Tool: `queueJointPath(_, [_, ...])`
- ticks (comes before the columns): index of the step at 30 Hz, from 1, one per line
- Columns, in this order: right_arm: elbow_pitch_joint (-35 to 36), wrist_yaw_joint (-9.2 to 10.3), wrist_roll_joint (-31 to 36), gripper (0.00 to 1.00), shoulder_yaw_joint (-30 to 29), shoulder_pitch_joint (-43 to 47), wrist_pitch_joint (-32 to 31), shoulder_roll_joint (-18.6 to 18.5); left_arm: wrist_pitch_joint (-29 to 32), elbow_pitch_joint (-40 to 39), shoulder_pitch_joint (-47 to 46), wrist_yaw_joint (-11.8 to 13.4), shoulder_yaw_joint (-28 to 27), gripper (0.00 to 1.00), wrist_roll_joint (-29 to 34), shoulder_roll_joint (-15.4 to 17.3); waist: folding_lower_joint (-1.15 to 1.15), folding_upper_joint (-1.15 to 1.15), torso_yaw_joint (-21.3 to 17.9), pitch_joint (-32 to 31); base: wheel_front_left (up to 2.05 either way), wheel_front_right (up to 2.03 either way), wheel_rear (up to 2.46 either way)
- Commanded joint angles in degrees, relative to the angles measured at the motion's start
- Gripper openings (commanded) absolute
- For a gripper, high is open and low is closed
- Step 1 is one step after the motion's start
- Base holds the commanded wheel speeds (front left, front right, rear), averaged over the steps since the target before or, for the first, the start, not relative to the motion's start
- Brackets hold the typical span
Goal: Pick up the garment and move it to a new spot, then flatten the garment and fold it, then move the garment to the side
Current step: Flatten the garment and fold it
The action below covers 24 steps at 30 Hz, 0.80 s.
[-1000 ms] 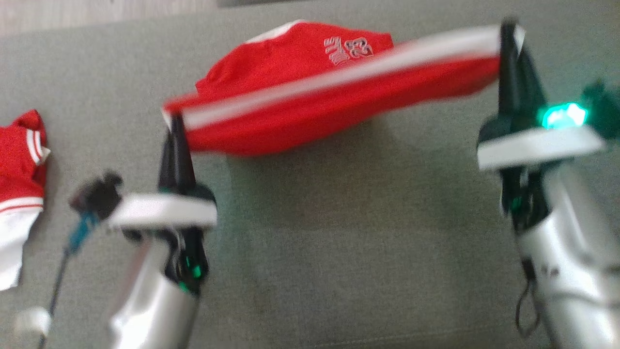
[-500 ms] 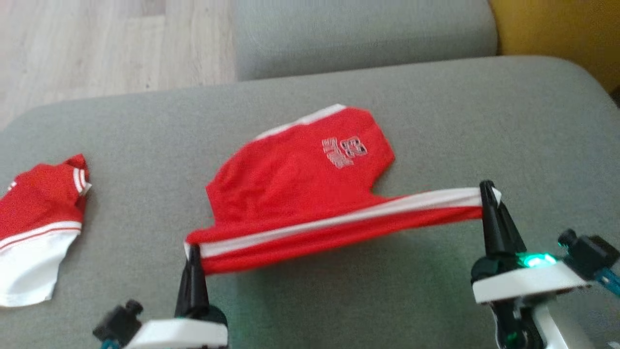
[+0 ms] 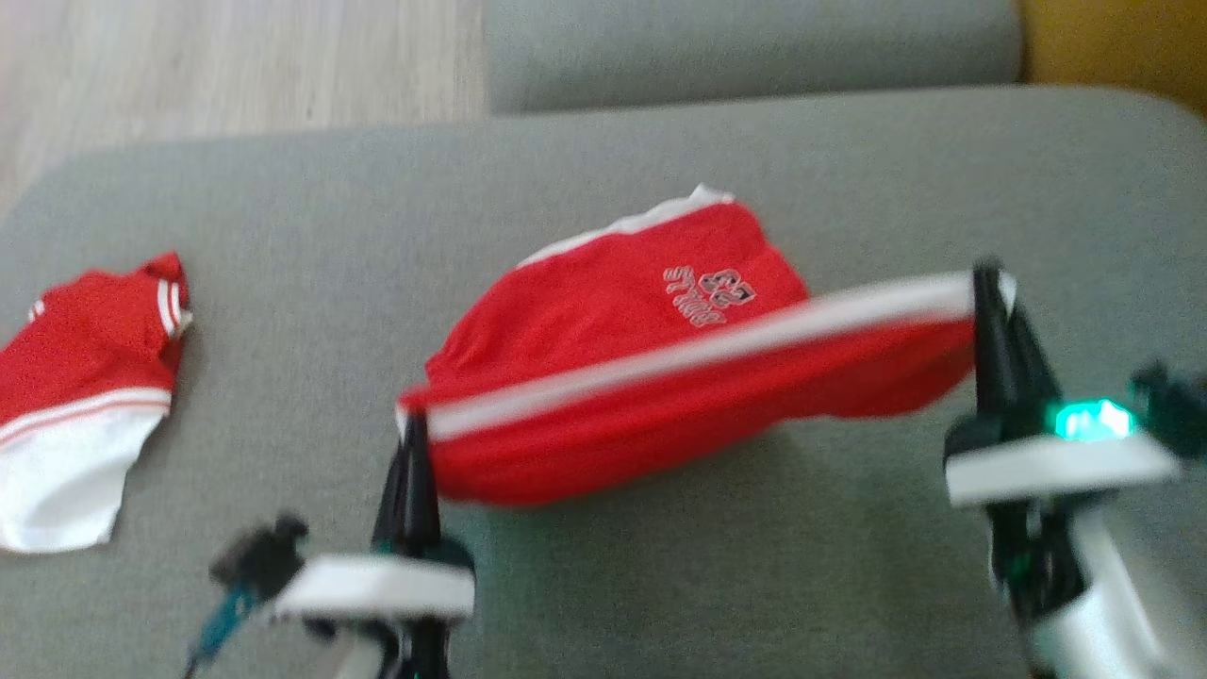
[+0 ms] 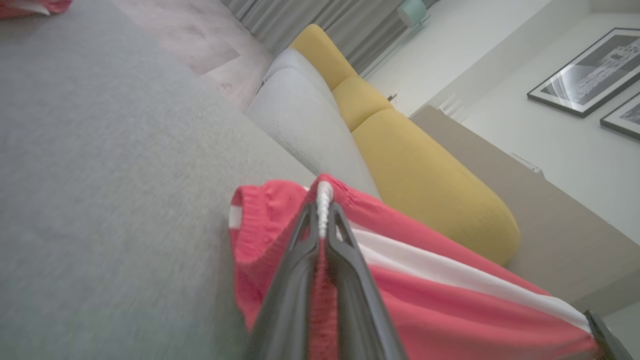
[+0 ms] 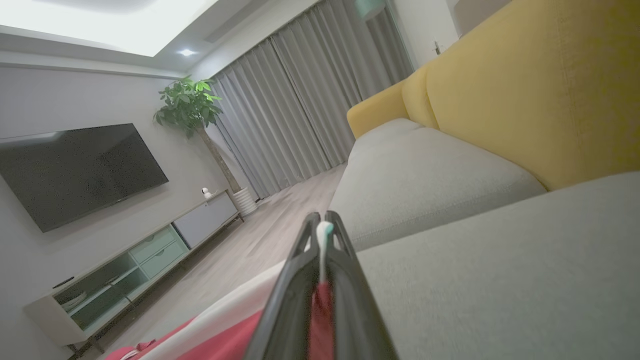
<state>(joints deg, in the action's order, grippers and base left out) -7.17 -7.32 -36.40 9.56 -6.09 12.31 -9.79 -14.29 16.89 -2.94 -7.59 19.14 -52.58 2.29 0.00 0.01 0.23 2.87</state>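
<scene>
Over the grey sofa cushion (image 3: 660, 585), left claw (image 3: 412, 429) and right claw (image 3: 987, 280) each clenched an end of the red garment (image 3: 641, 321), stretched taut; flattening seemed underway, next requiring even lowering.

The garment (image 3: 613, 321) has swung forward

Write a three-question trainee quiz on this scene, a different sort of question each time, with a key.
1. True or false: the left gripper is shut on the red shorts.
2. What lies on the grey cushion at the head view's left? A) a red-and-white garment B) a folded towel C) a shoe
3. Fill in the colour: the right gripper pinches the shorts at their ___ stripe.

Key: 1 true; 2 A; 3 white.
</scene>
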Motion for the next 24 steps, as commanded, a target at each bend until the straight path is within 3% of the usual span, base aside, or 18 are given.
queueJointPath(1, [0.7, -0.17, 0.7, 0.0, 0.7, -7.0, -0.4, -1.2, -0.7, -1.1, -5.8, 0.1, -1.5, 0.0, -1.1, 0.6, 0.0, -0.01, 1.8, 3.9, 0.0, 0.0, 0.0])
queueJointPath(13, [-20.2, -0.17, 5.7, 0.0, 2.3, -31.3, -2.7, -1.9, -0.7, 5.7, -23.4, 0.1, 4.5, 0.0, -8.9, 0.6, 0.0, -0.01, 7.4, 16.3, 0.0, 0.0, 0.0])
queueJointPath(24, [-36.6, -0.17, 8.3, 0.0, 6.1, -43.5, 0.9, -0.6, -0.7, 9.5, -31.3, 0.1, 7.4, 0.0, -11.7, 0.6, 0.0, -0.01, 9.1, 21.0, 0.0, 0.0, 0.0])
